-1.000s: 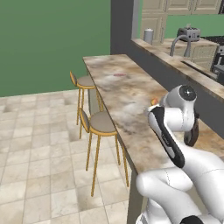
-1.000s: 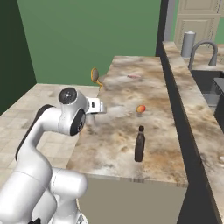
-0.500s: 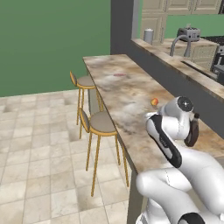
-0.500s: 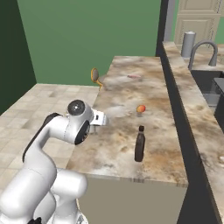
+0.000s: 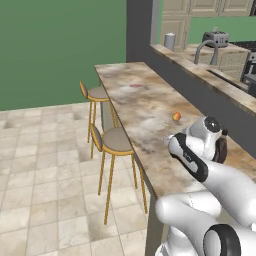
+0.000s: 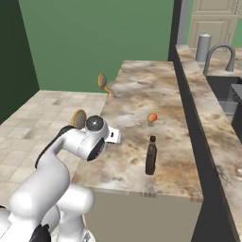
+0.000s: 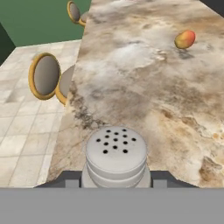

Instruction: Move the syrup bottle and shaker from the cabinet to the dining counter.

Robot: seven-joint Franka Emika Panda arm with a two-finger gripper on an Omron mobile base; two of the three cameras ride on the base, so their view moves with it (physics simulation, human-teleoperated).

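since a second ago the arm has lowered toward the dining counter [image 5: 145, 107], its wrist sinking from above the stone to just over it near the front edge. that long marbled surface carries the syrup bottle [image 6: 151, 156], standing upright and alone on the near stretch, with a small orange fruit [image 6: 152, 117] further along and well apart from it. two yellow-framed stools [image 5: 114, 142] stand against the counter's open side. the end effector [image 7: 115, 183] is clamped on the shaker [image 7: 115, 158], whose perforated top sits right in front of the hand camera, held over the counter's near edge. the shaker looks light, rigid and smooth-sided, so likely slippery; a hold on the wider body below the cap seems safest, and it should be set down level so it does not tip.
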